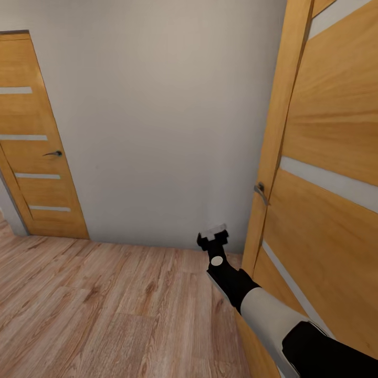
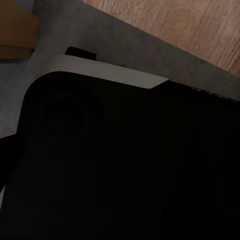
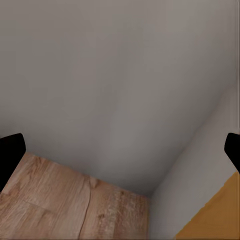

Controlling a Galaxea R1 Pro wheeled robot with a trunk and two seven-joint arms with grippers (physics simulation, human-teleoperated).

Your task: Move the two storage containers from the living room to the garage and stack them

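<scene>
Two wooden doors flank a plain grey wall (image 1: 157, 131) in the head view: a shut door (image 1: 39, 142) at the far left with a dark lever handle (image 1: 53, 154), and an open door (image 1: 325, 173) close on the right, swung toward the camera, with pale horizontal strips and a grey handle (image 1: 260, 192) on its edge. Pale wood-plank floor (image 1: 105, 304) runs from the wall to the bottom of the picture.

The right arm (image 1: 273, 315) reaches up from the lower right corner, its black and white forearm slanting forward and leftward, just beside the edge of the open door. The right gripper (image 1: 212, 235) at its tip points toward the base of the wall, above the planks and short of the wall. In the right wrist view its two dark fingertips (image 3: 11, 150) show at opposite edges of the picture, spread wide apart with nothing between them; beyond them lie the grey wall, a corner where it meets the floor, and a sliver of orange door.

The left wrist view looks onto a dark rounded body with a white edge (image 2: 100, 70), close to the lens, with grey surface and wood planks behind it. Whether the left gripper is spread or pressed together cannot be told.

No orange-red tub appears here, so where the containers are cannot be told.
</scene>
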